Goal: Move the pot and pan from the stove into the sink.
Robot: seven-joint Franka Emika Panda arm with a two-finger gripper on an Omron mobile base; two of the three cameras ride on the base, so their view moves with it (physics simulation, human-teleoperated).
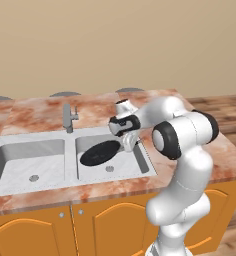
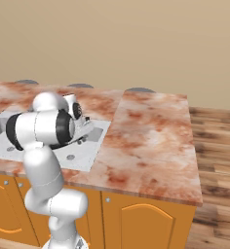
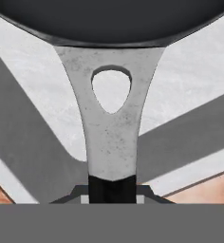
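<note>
The flat black pan (image 1: 100, 152) hangs tilted inside the right basin of the pale double sink (image 1: 70, 156). My gripper (image 1: 128, 142) is shut on the end of its grey handle, at the basin's right rim. In the hand view the handle (image 3: 111, 137), with its oval hole, runs from my gripper (image 3: 112, 190) up to the pan's dark body (image 3: 109, 19), and the pale basin floor lies beneath. I cannot tell whether the pan touches the basin. The pot and the stove are out of view.
An angular grey faucet (image 1: 68, 118) stands behind the divider between the basins. Reddish marble counter (image 2: 151, 141) stretches to the right of the sink (image 2: 90, 146). Orange cabinet doors (image 1: 45, 230) sit below. Wooden floor (image 2: 217, 146) lies to the right.
</note>
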